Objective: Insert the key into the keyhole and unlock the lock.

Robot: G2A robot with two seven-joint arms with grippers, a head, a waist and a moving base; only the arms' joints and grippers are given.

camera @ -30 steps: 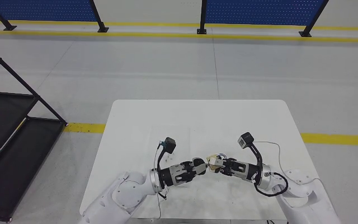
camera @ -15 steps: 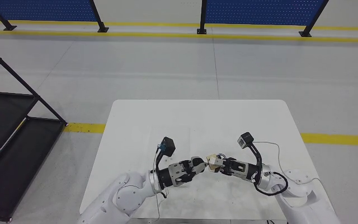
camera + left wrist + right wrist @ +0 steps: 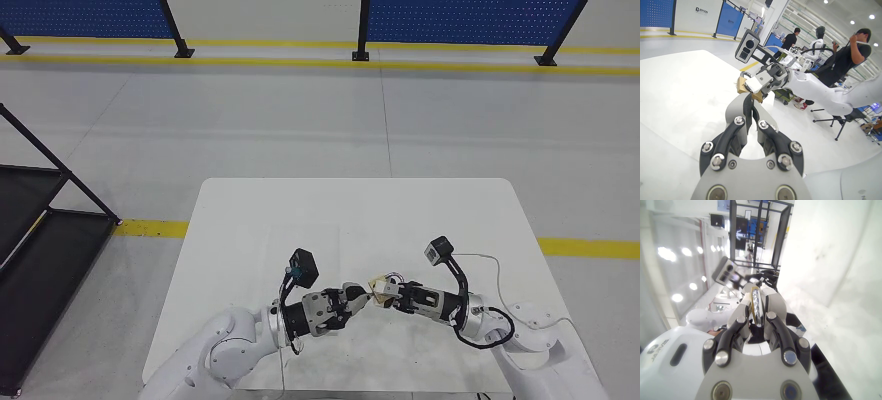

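Item: lock | you see right end effector clamped on it, over surface | left end effector pinched closed at its base, contents hidden.

lock: small brass padlock w/ silver shackle
state: we see it clamped in right hand
pose: held up off tabletop
spot: over tabletop's near half, abt mid-width

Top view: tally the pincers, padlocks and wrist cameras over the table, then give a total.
Pincers: 2 (left pincer, right pincer)
Padlock: 1
Wrist cameras: 2
Total: 5
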